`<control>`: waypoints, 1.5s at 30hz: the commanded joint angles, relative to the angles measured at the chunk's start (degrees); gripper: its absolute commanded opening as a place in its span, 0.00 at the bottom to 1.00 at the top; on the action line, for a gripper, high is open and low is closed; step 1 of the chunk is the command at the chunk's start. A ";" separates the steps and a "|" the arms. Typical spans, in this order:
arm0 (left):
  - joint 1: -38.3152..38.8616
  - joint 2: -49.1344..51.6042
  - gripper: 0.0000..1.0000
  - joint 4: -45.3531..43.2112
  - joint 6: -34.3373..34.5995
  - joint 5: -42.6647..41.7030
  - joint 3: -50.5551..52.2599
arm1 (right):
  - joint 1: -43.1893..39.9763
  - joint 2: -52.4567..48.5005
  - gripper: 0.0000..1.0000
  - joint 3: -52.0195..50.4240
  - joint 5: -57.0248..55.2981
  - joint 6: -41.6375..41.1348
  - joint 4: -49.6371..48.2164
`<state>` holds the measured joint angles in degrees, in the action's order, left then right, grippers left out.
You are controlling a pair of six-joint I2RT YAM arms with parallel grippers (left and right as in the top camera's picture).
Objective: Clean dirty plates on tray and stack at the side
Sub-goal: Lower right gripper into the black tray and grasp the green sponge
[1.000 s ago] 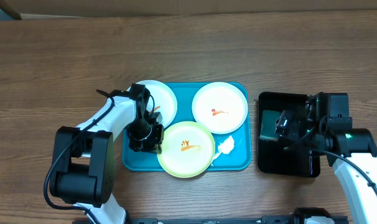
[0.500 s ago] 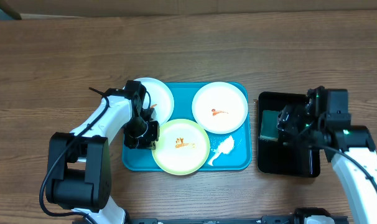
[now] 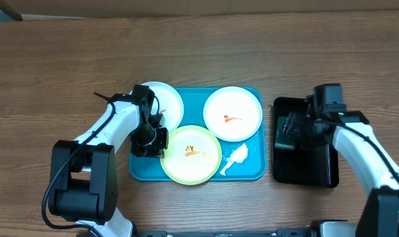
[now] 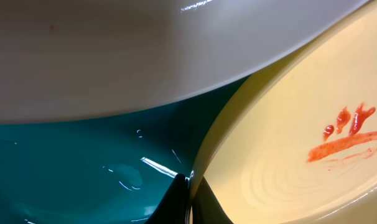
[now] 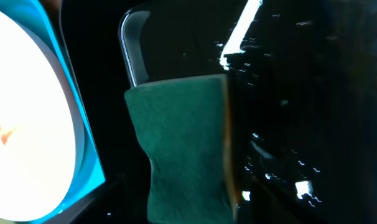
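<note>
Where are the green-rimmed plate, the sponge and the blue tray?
green-rimmed plate point(image 3: 191, 157): overhead view, centre beside the smear.
sponge point(image 5: 182, 149): right wrist view, middle of its green face.
blue tray point(image 3: 251, 172): overhead view, bare bottom-right corner.

Left end effector at green-rimmed plate edge, on tray

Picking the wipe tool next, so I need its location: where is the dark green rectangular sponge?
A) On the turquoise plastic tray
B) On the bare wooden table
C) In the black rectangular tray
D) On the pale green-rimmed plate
C: the dark green rectangular sponge lies inside the black rectangular tray, which sits to the right of the turquoise plastic tray.
</note>
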<state>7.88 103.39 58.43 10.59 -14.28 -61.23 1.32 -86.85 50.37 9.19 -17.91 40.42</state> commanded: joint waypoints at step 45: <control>0.07 -1.29 0.06 -0.42 1.25 0.74 -0.92 | 3.80 -7.82 0.56 3.98 -9.88 -3.37 0.37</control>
<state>7.88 103.39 58.41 10.61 -14.26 -61.23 4.99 -94.67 51.77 3.11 -21.19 39.99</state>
